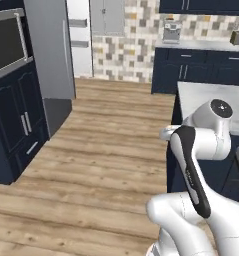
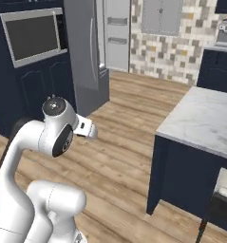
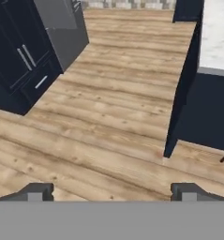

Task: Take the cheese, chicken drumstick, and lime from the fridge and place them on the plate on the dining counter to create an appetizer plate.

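The fridge (image 1: pixel 51 50) stands tall and grey at the left, with pale door shelves (image 2: pixel 117 33) showing beside its grey panel. At the right is the dining counter (image 2: pixel 205 118), a white marble top on a dark navy base, also seen in the hand view (image 3: pixel 219 33). My gripper (image 3: pixel 112 192) is open, its two dark fingertips (image 3: pixel 38 191) spread wide with nothing between them. It points down at the wooden floor between the fridge and the counter. The cheese, chicken drumstick, lime and plate are out of view.
Dark navy cabinets with a built-in oven (image 1: pixel 8 45) line the left wall beside the fridge. A back counter on navy cabinets (image 1: pixel 201 70) carries a small appliance (image 1: pixel 172 32). Wooden floor (image 1: pixel 101 150) stretches between fridge and dining counter. A dark stool leg (image 2: pixel 203 232) stands by the counter's base.
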Tool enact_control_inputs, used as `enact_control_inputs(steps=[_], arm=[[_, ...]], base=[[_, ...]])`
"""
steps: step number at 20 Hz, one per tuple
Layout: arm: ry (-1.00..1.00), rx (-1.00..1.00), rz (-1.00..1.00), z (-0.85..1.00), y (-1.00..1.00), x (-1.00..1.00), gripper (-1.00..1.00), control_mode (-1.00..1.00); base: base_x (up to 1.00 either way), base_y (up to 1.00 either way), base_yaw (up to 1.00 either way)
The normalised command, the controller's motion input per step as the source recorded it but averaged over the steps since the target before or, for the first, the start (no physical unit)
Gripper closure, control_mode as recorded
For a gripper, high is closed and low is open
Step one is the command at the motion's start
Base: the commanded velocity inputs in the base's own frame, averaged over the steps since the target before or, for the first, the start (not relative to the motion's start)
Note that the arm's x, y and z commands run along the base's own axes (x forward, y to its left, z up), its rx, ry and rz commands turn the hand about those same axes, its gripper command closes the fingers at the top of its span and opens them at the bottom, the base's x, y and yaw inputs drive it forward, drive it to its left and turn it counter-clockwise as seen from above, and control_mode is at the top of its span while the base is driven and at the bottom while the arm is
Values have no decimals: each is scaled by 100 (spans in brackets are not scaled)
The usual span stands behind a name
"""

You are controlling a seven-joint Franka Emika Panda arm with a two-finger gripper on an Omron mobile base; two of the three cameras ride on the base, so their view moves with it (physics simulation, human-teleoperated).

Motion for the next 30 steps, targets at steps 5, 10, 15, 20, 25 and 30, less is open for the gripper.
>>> enact_control_inputs(steps=[5, 10, 15, 20, 25, 30], arm=[[0, 0, 0, 0, 0, 0, -100, 100], [0, 0, 0, 0, 0, 0, -100, 100], [0, 0, 0, 0, 0, 0, -100, 100], [0, 0, 0, 0, 0, 0, -100, 100], [0, 0, 0, 0, 0, 0, -100, 100], [0, 0, 0, 0, 0, 0, -100, 100]], base=[[100, 100, -28], [100, 94, -23], [100, 51, -19], [100, -3, -25], [100, -5, -20], [100, 0, 3]])
